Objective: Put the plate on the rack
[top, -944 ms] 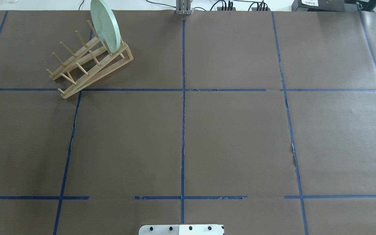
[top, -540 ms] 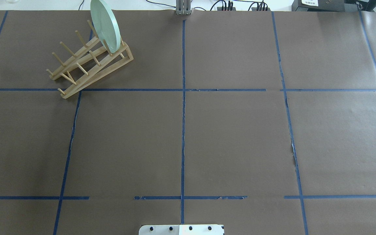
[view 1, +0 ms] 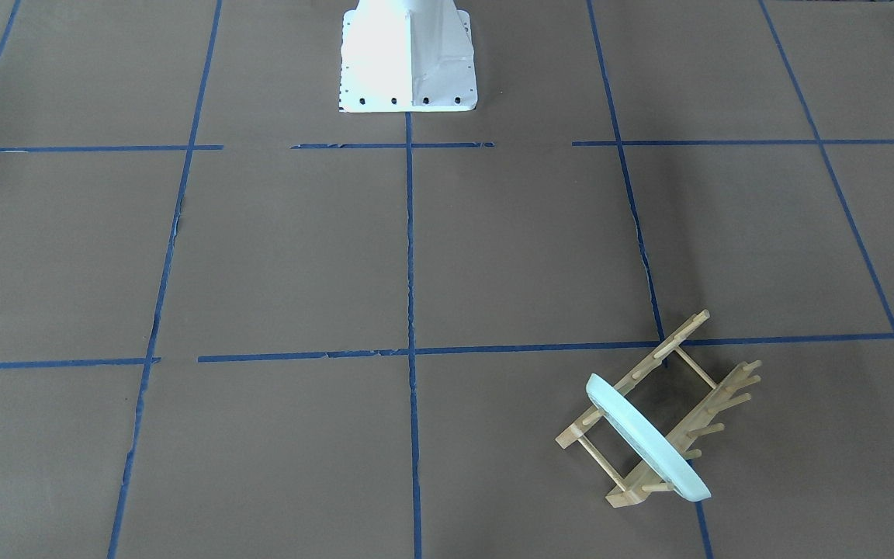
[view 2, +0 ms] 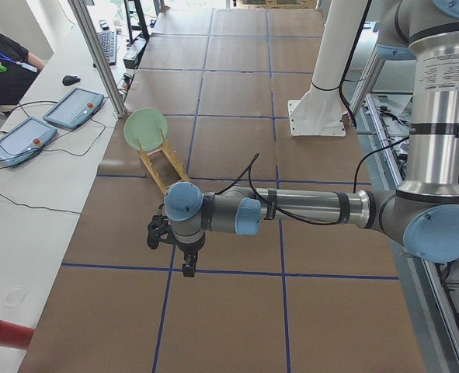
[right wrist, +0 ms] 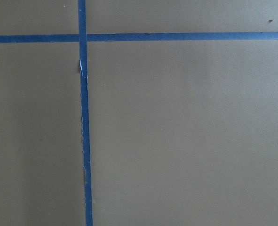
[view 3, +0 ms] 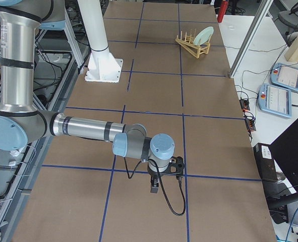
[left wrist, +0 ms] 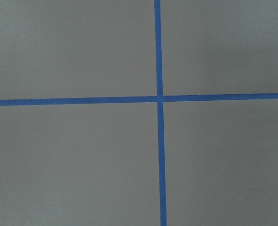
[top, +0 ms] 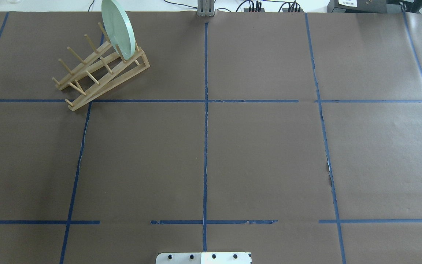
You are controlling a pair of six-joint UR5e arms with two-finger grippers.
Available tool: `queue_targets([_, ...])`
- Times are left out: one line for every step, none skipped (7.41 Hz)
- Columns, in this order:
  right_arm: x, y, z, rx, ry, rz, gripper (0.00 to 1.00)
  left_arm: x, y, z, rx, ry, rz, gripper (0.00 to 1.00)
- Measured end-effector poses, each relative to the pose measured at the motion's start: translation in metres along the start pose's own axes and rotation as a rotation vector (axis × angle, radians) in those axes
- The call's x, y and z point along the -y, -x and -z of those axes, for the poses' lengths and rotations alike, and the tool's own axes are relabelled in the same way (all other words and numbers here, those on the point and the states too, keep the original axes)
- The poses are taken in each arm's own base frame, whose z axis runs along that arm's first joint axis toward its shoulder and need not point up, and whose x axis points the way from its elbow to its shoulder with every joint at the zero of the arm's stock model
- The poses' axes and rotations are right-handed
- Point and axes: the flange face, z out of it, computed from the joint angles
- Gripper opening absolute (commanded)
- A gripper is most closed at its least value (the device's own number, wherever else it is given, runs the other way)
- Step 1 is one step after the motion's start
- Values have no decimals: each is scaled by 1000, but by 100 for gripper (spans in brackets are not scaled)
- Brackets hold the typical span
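The plate [top: 118, 28] stands on edge in the end slot of the rack [top: 85, 98], well apart from both grippers. The left gripper [view 2: 187, 269] and right gripper [view 3: 154, 188] hang over the tabletop [top: 269, 154]. They show only in the side views, so I cannot tell whether either is spread.

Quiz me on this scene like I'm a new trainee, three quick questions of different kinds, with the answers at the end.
1. True or false: the plate lies flat on the table.
2. Multiple choice: where on the rack is the plate? A) at the end farthest from the robot, B) at the end nearest the robot, C) in the middle.
3. Fill in: the rack sits on the robot's ____ side of the table.

Key: 1. False, it stands on edge between the pegs. 2. A. 3. Left.
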Motion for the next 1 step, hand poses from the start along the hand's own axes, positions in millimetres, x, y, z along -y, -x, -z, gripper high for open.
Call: queue_targets([0, 0, 0, 0, 0, 0, 100, 0, 0, 0, 0, 0, -1, 100])
